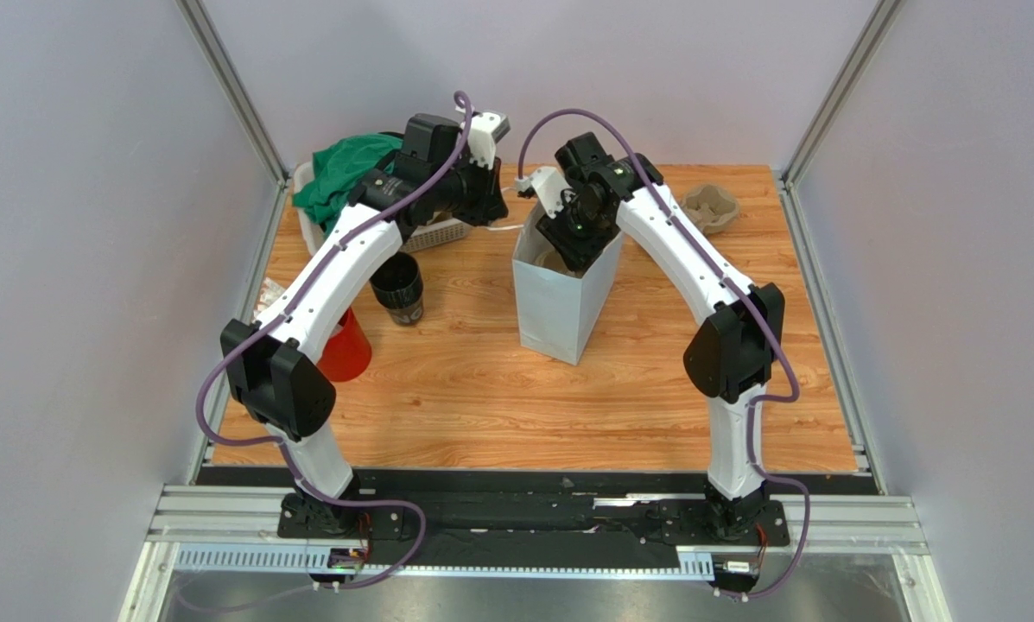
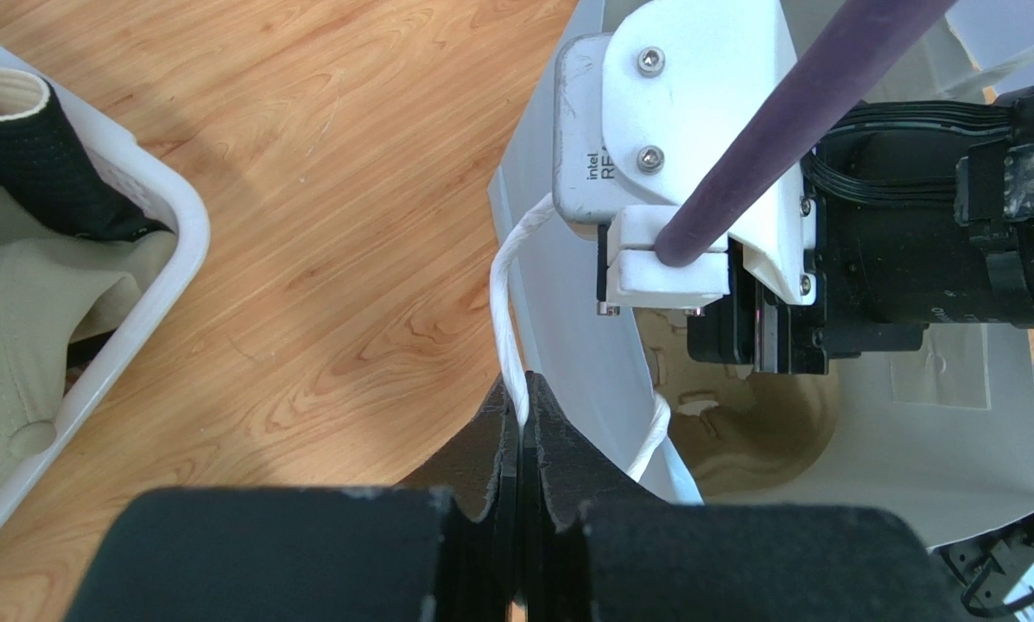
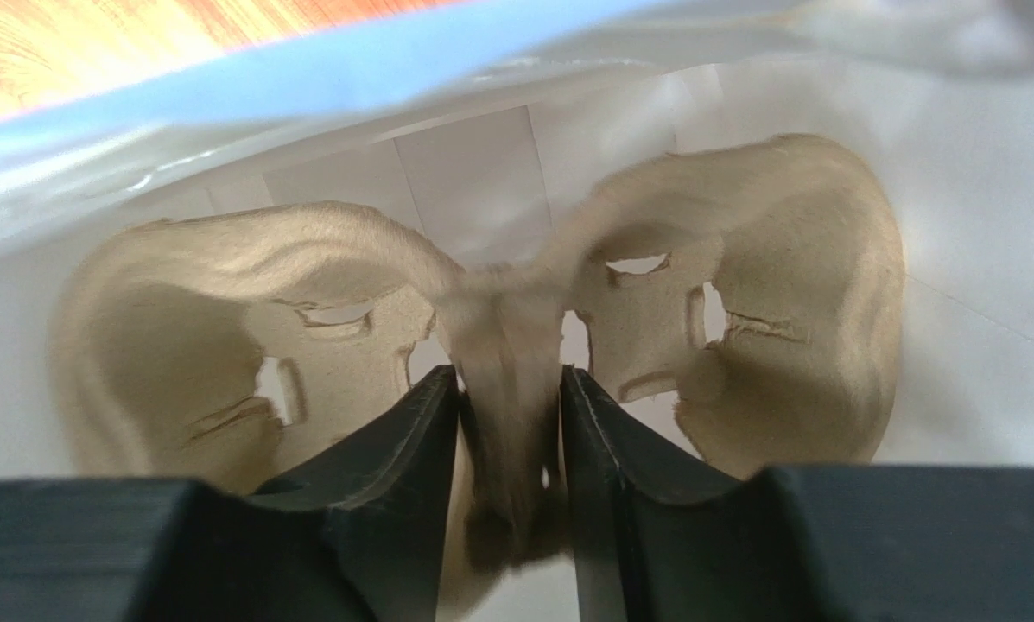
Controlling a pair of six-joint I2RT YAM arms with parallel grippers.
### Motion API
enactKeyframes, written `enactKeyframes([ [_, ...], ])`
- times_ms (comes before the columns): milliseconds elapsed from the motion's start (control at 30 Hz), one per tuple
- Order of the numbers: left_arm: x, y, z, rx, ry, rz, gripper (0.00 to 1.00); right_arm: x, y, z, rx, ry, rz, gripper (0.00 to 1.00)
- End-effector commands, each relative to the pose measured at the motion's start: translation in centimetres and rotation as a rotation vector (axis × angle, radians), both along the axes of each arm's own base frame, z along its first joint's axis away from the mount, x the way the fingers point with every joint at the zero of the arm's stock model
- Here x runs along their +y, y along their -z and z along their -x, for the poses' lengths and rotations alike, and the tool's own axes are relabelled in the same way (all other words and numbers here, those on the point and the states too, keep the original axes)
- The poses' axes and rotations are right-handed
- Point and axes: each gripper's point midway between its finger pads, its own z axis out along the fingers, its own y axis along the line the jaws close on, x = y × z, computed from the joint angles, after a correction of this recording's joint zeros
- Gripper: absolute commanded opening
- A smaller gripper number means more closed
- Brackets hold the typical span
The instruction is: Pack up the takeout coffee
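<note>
Here, the white bag (image 1: 554,311) holds a pulp carrier (image 3: 768,259); coffee cup (image 1: 400,290) outside.

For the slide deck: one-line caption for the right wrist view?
Right jaws straddle the centre ridge of a two-cup pulp carrier inside the white paper bag.

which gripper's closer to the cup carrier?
Right. Right gripper is inside the paper bag, straddling the centre ridge of the cup carrier. Left gripper is up at the bag rim, pinching its string handle.
</note>
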Motion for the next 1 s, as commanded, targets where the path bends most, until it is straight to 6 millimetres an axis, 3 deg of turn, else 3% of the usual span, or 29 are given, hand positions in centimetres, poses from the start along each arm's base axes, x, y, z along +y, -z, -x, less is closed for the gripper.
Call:
enactKeyframes([
  [0, -0.4, -2.6, 0.7, -0.043, 0.023, 0.058, 0.00, 0.4, -2.2, -0.3, -0.060, -0.004, -0.015, 0.44],
  [300, -0.5, -2.3, 0.6, -0.040, 0.030, 0.054, 0.00, 0.4, -3.1, -0.3, -0.079, -0.016, -0.021, 0.57],
  [400, -0.6, -2.5, 0.7, -0.043, 0.035, 0.059, 0.00, 0.6, -4.5, -0.3, -0.108, -0.023, -0.048, 0.59],
  [533, -0.6, -2.4, 0.7, -0.038, 0.040, 0.060, 0.00, 1.0, -7.9, -0.5, -0.193, -0.037, -0.107, 0.62],
  [667, -0.8, -2.5, 0.8, -0.045, 0.054, 0.061, 0.00, 0.9, -13.8, 0.1, -0.335, -0.066, -0.188, 0.68],
  [767, -0.9, -2.7, 1.0, -0.046, 0.071, 0.066, 0.00, 0.8, -16.6, 0.5, -0.431, -0.088, -0.237, 0.75],
  [867, -1.0, -2.6, 1.1, -0.045, 0.083, 0.068, 0.00, 0.2, -19.8, 1.6, -0.543, -0.106, -0.291, 0.81],
  [900, -1.0, -2.7, 1.2, -0.048, 0.086, 0.068, 0.00, -0.5, -22.5, 2.4, -0.626, -0.103, -0.327, 0.82],
  [967, -1.0, -2.7, 1.2, -0.050, 0.088, 0.067, 0.02, -1.3, -23.5, 2.9, -0.669, -0.102, -0.333, 0.85],
])
